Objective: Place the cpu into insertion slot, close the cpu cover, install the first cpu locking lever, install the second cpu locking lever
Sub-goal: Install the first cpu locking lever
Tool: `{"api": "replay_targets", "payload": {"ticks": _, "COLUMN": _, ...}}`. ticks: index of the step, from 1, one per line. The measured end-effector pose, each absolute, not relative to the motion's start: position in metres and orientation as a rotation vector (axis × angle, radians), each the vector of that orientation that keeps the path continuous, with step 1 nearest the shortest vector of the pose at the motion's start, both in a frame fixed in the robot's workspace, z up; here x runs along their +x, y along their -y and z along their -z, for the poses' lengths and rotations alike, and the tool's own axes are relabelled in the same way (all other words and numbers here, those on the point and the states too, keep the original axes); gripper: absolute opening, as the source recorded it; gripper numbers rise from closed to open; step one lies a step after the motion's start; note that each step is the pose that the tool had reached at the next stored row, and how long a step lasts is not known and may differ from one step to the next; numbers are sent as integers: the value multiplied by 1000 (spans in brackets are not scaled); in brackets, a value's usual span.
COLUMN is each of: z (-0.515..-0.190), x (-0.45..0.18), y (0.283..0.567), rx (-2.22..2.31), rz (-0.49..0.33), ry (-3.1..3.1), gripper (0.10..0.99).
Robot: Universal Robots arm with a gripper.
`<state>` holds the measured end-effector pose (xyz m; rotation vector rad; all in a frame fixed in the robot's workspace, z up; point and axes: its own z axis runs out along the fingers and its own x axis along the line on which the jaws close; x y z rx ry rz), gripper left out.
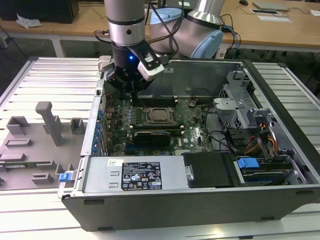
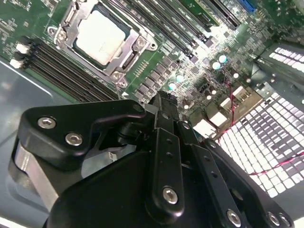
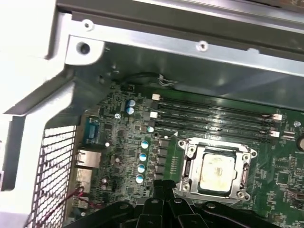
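The cpu, dull silver, lies flat in the insertion slot on the green motherboard. The cpu cover lies down over it, its frame around the chip. In the exterior view my gripper hangs over the board just off the socket, toward the exterior view's left. Its black fingers are shut with nothing between them, a short way from the socket's corner in both wrist views. Whether the thin levers beside the frame are latched I cannot tell.
Black memory slots run beside the socket. A black card, the power supply and a drive cage with blue clips crowd the case. The perforated case wall is close by. A grey fixture tray lies outside.
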<state>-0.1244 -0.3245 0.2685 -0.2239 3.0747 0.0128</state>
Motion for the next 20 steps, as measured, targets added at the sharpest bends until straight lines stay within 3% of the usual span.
{"api": "replay_targets", "payload": {"ticks": 4, "z": -268, "x": -128, "y": 324, "rx": -224, "rz": -23, "ry": -3073, "gripper": 106}}
{"api": "replay_targets", "payload": {"ticks": 12, "z": -268, "x": -132, "y": 324, "rx": -218, "rz": -180, "ry": -3058, "gripper": 106}}
{"api": "replay_targets", "payload": {"ticks": 20, "z": -267, "x": -132, "y": 324, "rx": -107, "rz": -178, "ry": -3059, "gripper": 106}}
